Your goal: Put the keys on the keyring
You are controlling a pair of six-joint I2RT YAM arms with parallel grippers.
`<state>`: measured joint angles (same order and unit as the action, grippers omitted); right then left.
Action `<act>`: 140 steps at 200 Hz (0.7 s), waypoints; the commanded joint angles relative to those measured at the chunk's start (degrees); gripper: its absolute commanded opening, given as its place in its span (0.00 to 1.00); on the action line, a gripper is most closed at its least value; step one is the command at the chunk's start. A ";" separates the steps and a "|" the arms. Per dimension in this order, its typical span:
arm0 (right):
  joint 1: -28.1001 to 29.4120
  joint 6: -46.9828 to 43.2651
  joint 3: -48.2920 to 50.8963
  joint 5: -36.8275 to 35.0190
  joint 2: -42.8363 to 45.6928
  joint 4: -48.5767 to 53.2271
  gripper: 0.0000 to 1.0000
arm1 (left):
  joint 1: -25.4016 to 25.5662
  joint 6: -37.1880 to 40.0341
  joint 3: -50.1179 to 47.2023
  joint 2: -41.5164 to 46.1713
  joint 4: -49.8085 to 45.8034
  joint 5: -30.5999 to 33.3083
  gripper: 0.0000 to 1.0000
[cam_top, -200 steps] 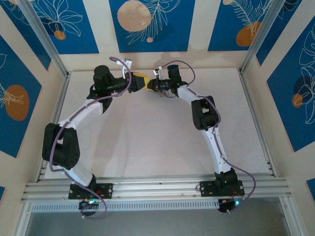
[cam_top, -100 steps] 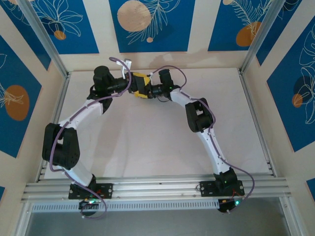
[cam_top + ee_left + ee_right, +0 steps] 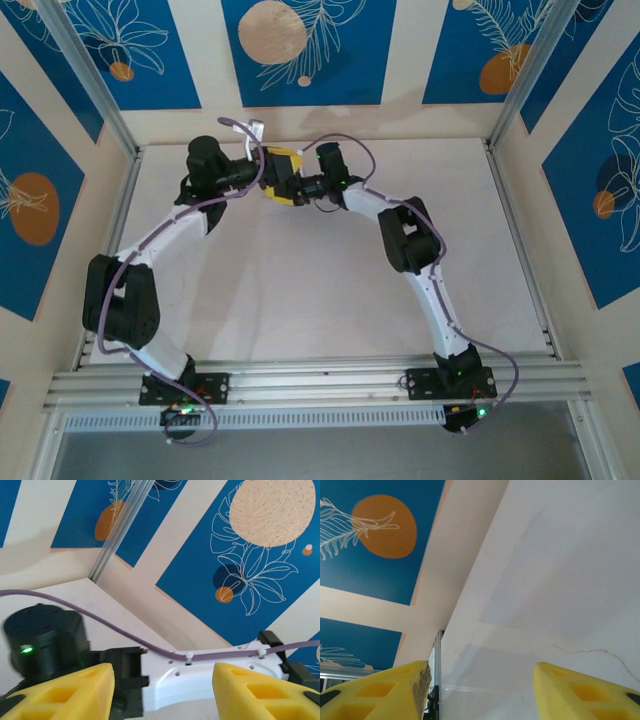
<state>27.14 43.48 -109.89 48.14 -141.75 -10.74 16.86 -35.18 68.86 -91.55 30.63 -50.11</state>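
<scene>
Keys, surely light, stiff and slippery, are needing a flat-head pinch; left gripper [image 3: 162, 682] and right gripper [image 3: 480, 682] are gaping empty.

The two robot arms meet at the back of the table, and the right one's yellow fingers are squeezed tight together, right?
Not quite. The left arm and right arm do meet at the back of the table, but the right gripper is open. The right wrist view shows its yellow fingers standing apart with nothing between them.
</scene>
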 commanded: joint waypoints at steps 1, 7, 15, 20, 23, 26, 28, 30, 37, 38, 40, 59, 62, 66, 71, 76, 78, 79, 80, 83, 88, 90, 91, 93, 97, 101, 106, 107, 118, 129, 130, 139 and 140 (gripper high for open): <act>-2.78 -0.64 7.37 -0.10 8.07 -5.17 0.58 | -0.65 3.36 -0.26 4.40 -2.74 3.02 0.61; -3.28 -0.71 9.24 -0.14 9.25 -5.76 0.59 | -0.76 4.36 -0.30 4.97 -4.08 3.81 0.65; -4.28 -1.36 12.78 -0.47 12.02 -6.39 0.60 | -0.93 5.49 -0.52 5.92 -5.68 5.10 0.70; -4.95 -1.82 14.69 -0.68 13.43 -6.37 0.61 | -1.09 6.05 -0.80 6.51 -6.58 6.06 0.79; -5.40 -2.09 15.84 -0.82 14.49 -6.39 0.62 | -1.19 6.31 -1.07 6.94 -6.96 6.60 0.84; -5.79 -2.35 17.02 -0.99 15.56 -6.46 0.63 | -1.34 6.53 -1.42 7.32 -7.34 7.36 0.88; -6.07 -2.44 17.87 -1.13 16.21 -6.54 0.64 | -1.42 6.70 -1.64 7.58 -7.52 7.82 0.92; -6.40 -2.68 18.64 -1.19 16.87 -6.63 0.65 | -1.53 6.77 -1.91 7.85 -7.63 8.25 0.94; -7.43 -3.08 21.25 -1.52 19.14 -6.95 0.67 | -1.94 7.11 -2.91 8.87 -7.78 9.75 1.00; -7.66 -3.16 21.62 -1.54 19.49 -6.98 0.67 | -2.02 7.13 -3.10 8.99 -7.78 9.93 1.00; -7.86 -3.19 21.99 -1.59 19.76 -7.04 0.67 | -2.19 7.25 -3.44 9.19 -7.82 10.36 1.00; -11.30 -3.50 28.96 -2.71 26.08 -7.73 0.76 | -3.04 8.98 -6.33 12.33 -10.48 17.79 1.00; -11.81 -3.64 29.96 -3.04 27.18 -7.62 0.78 | -3.06 9.41 -6.76 12.95 -11.35 19.49 1.00; -12.52 -3.94 31.02 -3.56 28.49 -7.37 0.82 | -3.11 10.37 -7.42 13.71 -12.35 21.58 1.00; -13.28 -4.44 32.32 -4.17 30.00 -6.70 0.83 | -3.14 11.66 -8.16 14.67 -13.48 24.18 1.00; -14.14 -5.03 33.57 -5.00 31.70 -5.71 0.84 | -3.10 12.83 -8.97 15.56 -14.52 26.78 1.00; -14.39 -5.39 34.01 -5.36 32.32 -5.19 0.84 | -3.10 13.40 -9.31 16.08 -14.89 27.77 1.00; -14.52 -5.54 34.15 -5.53 32.59 -4.92 0.85 | -3.12 13.61 -9.46 16.24 -14.98 28.26 1.00; -14.68 -5.70 34.27 -5.78 32.99 -4.69 0.85 | -3.14 13.80 -9.67 16.41 -15.16 28.81 1.00; -15.10 -6.18 34.94 -6.55 33.91 -3.90 0.85 | -3.11 14.62 -10.23 17.07 -15.53 30.54 1.00; -15.67 -6.90 35.66 -7.59 35.21 -2.80 0.85 | -3.15 15.99 -11.39 17.99 -16.04 33.21 1.00; -16.01 -7.50 36.17 -8.47 36.23 -1.97 0.86 | -3.15 16.50 -11.84 18.49 -16.11 34.11 1.00; -16.12 -7.70 36.34 -8.80 36.52 -1.68 0.86 | -3.15 16.92 -12.05 18.72 -16.12 34.55 1.00; -16.34 -8.08 36.68 -9.50 37.27 -1.00 0.86 | -3.15 17.52 -12.60 19.09 -16.19 35.45 1.00; -16.85 -8.86 37.27 -10.82 38.52 0.24 0.86 | -3.09 18.86 -13.62 19.93 -16.23 37.28 1.00; -17.29 -9.59 37.64 -12.14 39.75 1.63 0.86 | -3.08 20.06 -14.65 20.66 -16.14 39.18 1.00; -17.81 -10.58 38.02 -13.94 41.10 3.45 0.86 | -3.12 21.45 -16.04 21.70 -15.80 41.28 1.00; -17.95 -10.73 38.05 -14.30 41.33 3.80 0.86 | -3.09 21.94 -16.30 21.86 -15.70 41.69 1.00; -18.96 -11.76 38.57 -18.25 43.87 6.91 0.86 | -3.14 25.57 -19.66 24.02 -14.49 45.09 1.00; -20.12 -12.72 39.83 -23.06 46.67 8.83 0.87 | -3.21 28.70 -23.32 26.19 -12.73 49.27 1.00; -20.24 -12.77 39.96 -23.51 46.84 8.95 0.87 | -3.22 28.91 -23.59 26.39 -12.58 49.65 1.00; -21.09 -13.86 41.34 -26.85 48.84 9.11 0.87 | -3.36 30.76 -26.94 28.29 -10.75 52.87 1.00; -21.17 -14.04 41.51 -27.17 49.07 9.09 0.87 | -3.43 30.95 -27.42 28.45 -10.41 53.25 1.00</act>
<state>7.62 34.46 -71.31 32.77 -97.76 -7.88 14.13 -13.93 48.05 -67.68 17.08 -10.83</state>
